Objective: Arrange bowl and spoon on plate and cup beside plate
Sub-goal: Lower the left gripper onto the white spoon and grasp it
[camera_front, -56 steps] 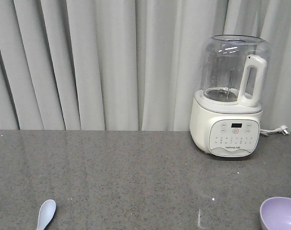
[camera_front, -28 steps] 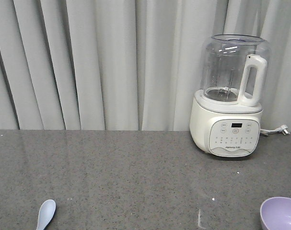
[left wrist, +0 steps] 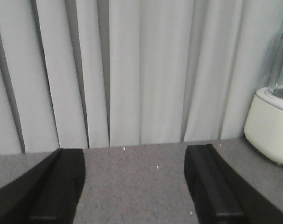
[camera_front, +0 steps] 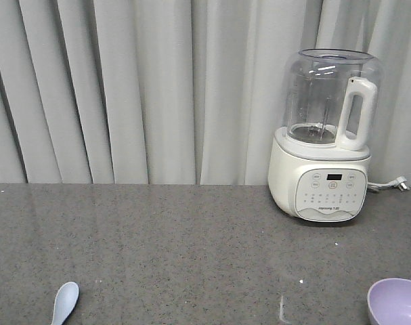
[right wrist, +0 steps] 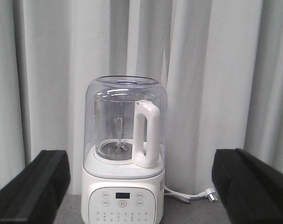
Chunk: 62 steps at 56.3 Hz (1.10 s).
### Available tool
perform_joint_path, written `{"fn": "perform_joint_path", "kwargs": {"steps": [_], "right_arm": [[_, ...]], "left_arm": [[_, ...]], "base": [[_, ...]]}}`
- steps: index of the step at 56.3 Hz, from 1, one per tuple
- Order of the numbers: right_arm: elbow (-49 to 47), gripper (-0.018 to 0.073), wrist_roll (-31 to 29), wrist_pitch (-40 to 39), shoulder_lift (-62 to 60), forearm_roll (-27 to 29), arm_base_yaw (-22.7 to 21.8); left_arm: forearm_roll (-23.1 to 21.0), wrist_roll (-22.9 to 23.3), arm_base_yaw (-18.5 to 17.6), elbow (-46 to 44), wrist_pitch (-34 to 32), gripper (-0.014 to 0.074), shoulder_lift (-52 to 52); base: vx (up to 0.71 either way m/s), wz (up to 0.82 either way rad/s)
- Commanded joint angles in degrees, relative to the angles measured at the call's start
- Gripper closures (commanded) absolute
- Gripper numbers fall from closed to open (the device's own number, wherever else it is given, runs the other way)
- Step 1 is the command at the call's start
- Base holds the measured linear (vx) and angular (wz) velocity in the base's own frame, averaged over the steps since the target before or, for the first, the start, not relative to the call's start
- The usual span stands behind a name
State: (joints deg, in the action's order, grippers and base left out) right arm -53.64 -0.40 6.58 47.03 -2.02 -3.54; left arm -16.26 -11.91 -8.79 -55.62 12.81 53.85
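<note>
The white spoon (camera_front: 65, 301) lies on the grey counter at the bottom left of the front view, scoop end up. At the bottom right corner the lavender bowl (camera_front: 397, 302) stands cut off by the frame edge. The plate and the cup are out of view. My left gripper (left wrist: 136, 186) is open above bare counter, with nothing between its black fingers (left wrist: 52, 186). My right gripper (right wrist: 139, 191) is also open and faces the blender from a distance, its fingers (right wrist: 34, 186) far apart. Only a sliver of my left gripper shows, at the left edge of the front view.
A white blender (camera_front: 327, 135) with a clear jug stands at the back right of the grey counter (camera_front: 191, 250), its cord and plug (camera_front: 393, 183) trailing to the right. Grey curtains (camera_front: 158, 88) hang behind the counter.
A small dark shape has appeared at the left edge of the front view. The spoon, bowl and blender have not moved.
</note>
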Motion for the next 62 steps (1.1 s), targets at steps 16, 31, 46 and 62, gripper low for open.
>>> {"fn": "perform_joint_path", "kwargs": {"steps": [16, 31, 46, 62], "right_arm": [[-1.95, -0.0093, -0.57, -4.28, -0.59, -0.51, -0.21], [-1.95, -0.0025, -0.40, -3.58, -0.59, -0.51, -0.21], [-1.95, -0.0024, -0.40, -2.56, -0.59, -0.51, -0.21], [-1.95, -0.0024, -0.40, -2.56, -0.21, -0.51, -0.21]], "left_arm": [[-0.12, 0.61, -0.06, -6.79, 20.12, 0.0006, 10.23], [0.74, 7.34, -0.12, -6.91, 28.45, 0.0011, 23.32], [0.75, 7.74, -0.27, -6.91, 29.45, 0.0011, 30.66], [3.36, 10.07, -0.35, -6.91, 29.49, 0.0011, 35.38]], "base": [[0.00, 0.00], [0.00, 0.00], [0.00, 0.00], [0.00, 0.00]]}}
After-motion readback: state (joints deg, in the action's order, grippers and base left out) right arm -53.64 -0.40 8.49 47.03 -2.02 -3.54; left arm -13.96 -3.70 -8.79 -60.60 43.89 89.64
